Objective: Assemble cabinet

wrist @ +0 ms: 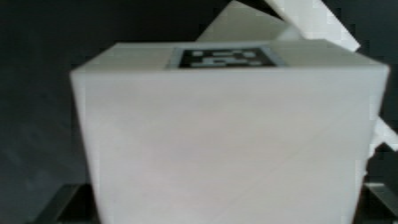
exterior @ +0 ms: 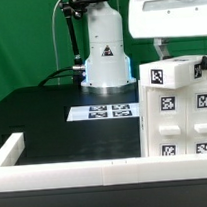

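The cabinet (exterior: 179,111) is a large white box with black-and-white tags, standing at the exterior view's right behind the front rail. My gripper (exterior: 174,52) hangs straight above it, its fingers reaching down to the cabinet's top edge. In the wrist view a separate white block (wrist: 222,130) fills the frame, with one tag (wrist: 228,57) on its far face. The block sits between my gripper's (wrist: 217,212) dark fingertips (wrist: 64,206), which press against its sides. A thin white panel (wrist: 267,25) sticks out behind the block.
The marker board (exterior: 110,112) lies flat on the black table in front of the robot base (exterior: 104,66). A long low white rail (exterior: 66,174) runs along the front edge, with a raised end (exterior: 9,150) at the exterior view's left.
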